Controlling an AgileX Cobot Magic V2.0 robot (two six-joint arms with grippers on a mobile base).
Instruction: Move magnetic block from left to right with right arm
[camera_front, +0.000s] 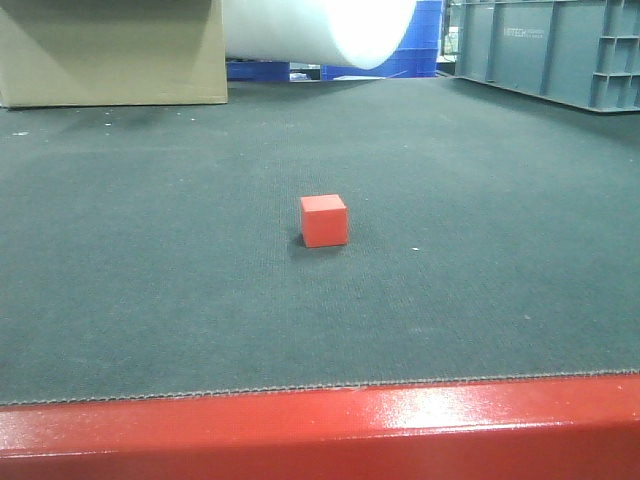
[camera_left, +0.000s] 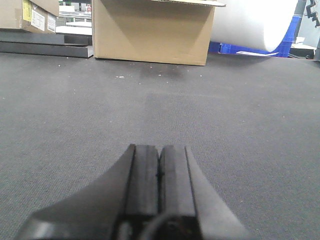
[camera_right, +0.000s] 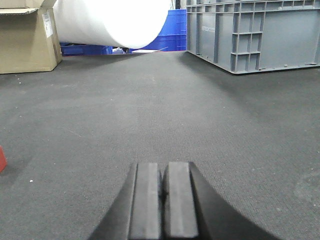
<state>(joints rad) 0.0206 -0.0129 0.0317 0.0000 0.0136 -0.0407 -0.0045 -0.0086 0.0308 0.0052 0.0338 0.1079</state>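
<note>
both grippers: matte black, flat ribbed fingers (camera_left: 148, 175), flared wedge bases.

The front view looks low across the bench (camera_front: 150, 300) from its red edge (camera_front: 320, 430), facing the far clutter. Each wrist view sits just above the mat, looking forward past its own end effector. All three share the cardboard box (camera_front: 110, 50) and white roll (camera_front: 320, 30).

Dark carpeted table (camera_front: 150, 260) bears the magnetic block (camera_front: 323, 220).
</note>
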